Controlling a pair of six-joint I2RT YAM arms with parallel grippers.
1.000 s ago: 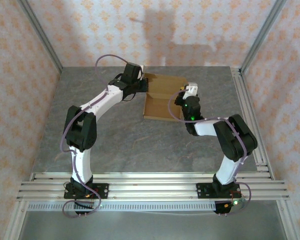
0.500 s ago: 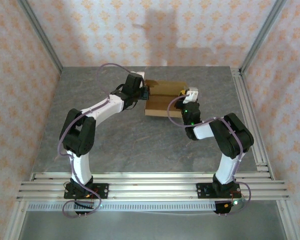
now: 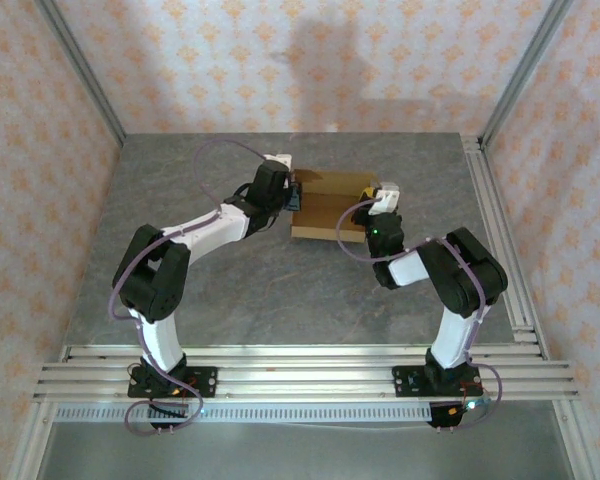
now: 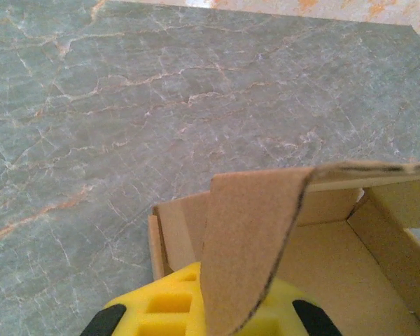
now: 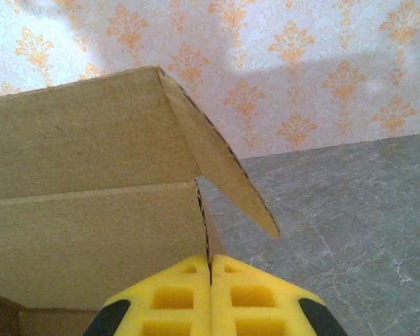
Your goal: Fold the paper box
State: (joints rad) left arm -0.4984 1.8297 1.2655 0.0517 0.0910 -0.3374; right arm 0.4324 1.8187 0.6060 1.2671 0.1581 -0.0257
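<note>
A robot lab cell rather than a home: a left arm [image 3: 195, 232] and a right arm [image 3: 460, 280] are bolted to aluminium rails [image 3: 300, 365] at the edge of a grey stone-look table [image 3: 230, 290]. It is boxed in by metal frame posts [image 3: 80, 70] and flat panels [image 3: 180, 60] papered in an orange pattern.

paper box [image 3: 325, 208] now w/ sides up

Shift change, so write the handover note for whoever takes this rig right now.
Left pincer: shut on a bent flap at the left end of the box.
Right pincer: shut on the edge of the right end wall.
Box: far middle of the table, between the two arms.
Done: walls partly up, open tray shape.
To do: fold in the loose flaps and close it up.
</note>
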